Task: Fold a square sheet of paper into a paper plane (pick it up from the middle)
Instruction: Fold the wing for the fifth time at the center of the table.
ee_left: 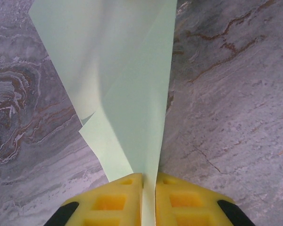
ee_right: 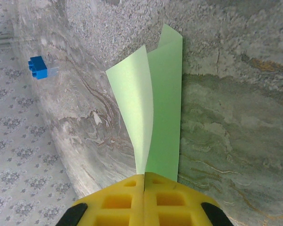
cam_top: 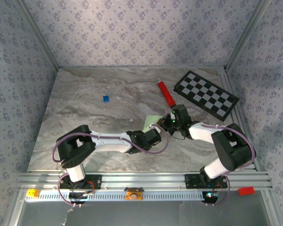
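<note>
The pale green sheet of paper (cam_top: 151, 122) is between my two grippers near the middle of the table, just above the marble top. It is folded into overlapping layers (ee_left: 127, 84) that fan out from the jaws. My left gripper (ee_left: 149, 181) is part open around one narrow end, and a strip of paper runs between its yellow fingers (ee_left: 113, 200). From the other side my right gripper (ee_right: 144, 178) is shut on the paper (ee_right: 155, 108), where two flaps rise from its closed jaws. In the top view the left gripper (cam_top: 156, 131) and right gripper (cam_top: 169, 120) nearly meet.
A red tube (cam_top: 166, 93) lies just beyond the grippers, with a black-and-white checkerboard (cam_top: 206, 93) to its right. A small blue brick (cam_top: 105, 98) sits at the back left, and appears again as the blue brick (ee_right: 37, 67) in the right wrist view. Patterned walls enclose the table.
</note>
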Robot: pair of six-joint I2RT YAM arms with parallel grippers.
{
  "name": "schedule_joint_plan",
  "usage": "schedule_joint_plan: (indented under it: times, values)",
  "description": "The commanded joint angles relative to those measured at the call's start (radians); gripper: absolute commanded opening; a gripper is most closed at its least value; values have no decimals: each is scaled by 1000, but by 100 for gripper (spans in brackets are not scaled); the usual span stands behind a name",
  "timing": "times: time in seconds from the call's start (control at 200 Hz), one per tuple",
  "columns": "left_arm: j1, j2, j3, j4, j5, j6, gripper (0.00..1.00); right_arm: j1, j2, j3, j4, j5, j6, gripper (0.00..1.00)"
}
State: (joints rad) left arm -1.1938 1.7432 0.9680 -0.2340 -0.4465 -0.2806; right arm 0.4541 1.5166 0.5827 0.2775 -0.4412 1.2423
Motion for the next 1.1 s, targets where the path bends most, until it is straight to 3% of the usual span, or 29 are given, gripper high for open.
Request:
schedule_joint_plan:
  times: [0.0,0.07,0.36,0.785,1.094]
  values:
    - [-9,15,16,-16,-22,-5,16,0,9,25,-7,-7,9,0]
    - [-9,15,15,-16,-23,-6,20,1,8,24,-6,-5,10,0]
    - [-9,27,20,-25,-39,-15,18,0,8,28,-9,-6,9,0]
    - [-8,15,18,-15,-24,-14,6,1,8,22,-7,-5,9,0]
    - [-9,-5,17,1,-23,-22,16,3,10,18,-6,-6,7,0]
